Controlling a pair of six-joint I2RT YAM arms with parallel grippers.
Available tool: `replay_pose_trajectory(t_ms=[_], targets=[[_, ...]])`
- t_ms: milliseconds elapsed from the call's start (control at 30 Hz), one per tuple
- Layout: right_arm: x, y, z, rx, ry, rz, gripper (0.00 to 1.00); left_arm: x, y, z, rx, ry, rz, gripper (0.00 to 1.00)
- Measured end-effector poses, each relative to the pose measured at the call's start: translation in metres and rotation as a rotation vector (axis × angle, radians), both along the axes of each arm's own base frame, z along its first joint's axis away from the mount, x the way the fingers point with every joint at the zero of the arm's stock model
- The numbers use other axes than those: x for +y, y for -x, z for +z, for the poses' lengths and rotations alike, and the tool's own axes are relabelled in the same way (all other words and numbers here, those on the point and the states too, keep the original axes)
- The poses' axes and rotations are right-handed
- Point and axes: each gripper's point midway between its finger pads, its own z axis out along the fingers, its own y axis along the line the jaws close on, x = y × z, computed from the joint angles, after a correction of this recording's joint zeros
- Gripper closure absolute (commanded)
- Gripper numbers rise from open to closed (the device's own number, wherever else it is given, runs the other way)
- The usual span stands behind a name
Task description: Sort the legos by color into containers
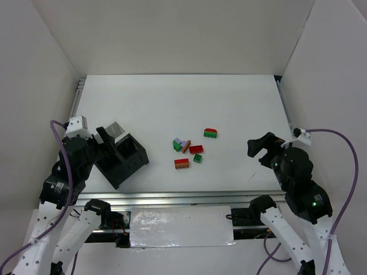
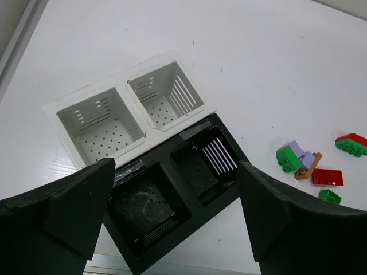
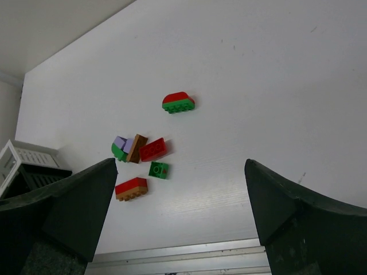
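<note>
The legos lie loose mid-table: a red-on-green brick [image 1: 210, 133], a green and lilac piece [image 1: 179, 143] touching a brown one [image 1: 186, 146], a red brick [image 1: 196, 149], a small green brick [image 1: 197, 158] and a red-on-tan brick [image 1: 182, 163]. The black box [image 1: 123, 159] sits at the left. The left wrist view shows its two black compartments [image 2: 172, 195] and two white ones [image 2: 132, 109], all empty. My left gripper [image 1: 112, 150] [image 2: 175, 164] is open and empty above the box. My right gripper [image 1: 259, 150] [image 3: 180, 161] is open and empty, right of the legos.
White walls enclose the table on the left, back and right. A metal rail [image 1: 183, 197] runs along the near edge, with white tape [image 1: 180, 226] below it. Purple cables loop beside both arms.
</note>
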Motion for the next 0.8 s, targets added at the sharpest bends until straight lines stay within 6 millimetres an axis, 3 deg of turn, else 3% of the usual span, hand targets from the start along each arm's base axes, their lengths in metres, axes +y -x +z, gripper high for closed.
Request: replay_pose_trajectory(t_ms=[200,367,533,700,800], targets=[[0.014,-0.005,-0.007,0.034,-0.019,0.059,0.00,0.001,0.000,0.000,0.000,0.000,0.002,0.00],[0.056,-0.027,-0.021,0.096,-0.110,0.195,0.00,0.004,0.000,0.000,0.000,0.000,0.017,0.00],[0.104,-0.050,-0.080,0.286,-0.099,0.238,0.02,0.005,0.000,0.000,0.000,0.000,0.023,0.00],[0.146,-0.063,-0.144,0.469,0.049,0.202,0.05,0.005,0.000,0.000,0.002,0.000,0.022,0.00],[0.172,-0.070,-0.171,0.533,0.137,0.187,0.09,0.005,-0.001,-0.001,0.007,-0.002,0.023,0.00]])
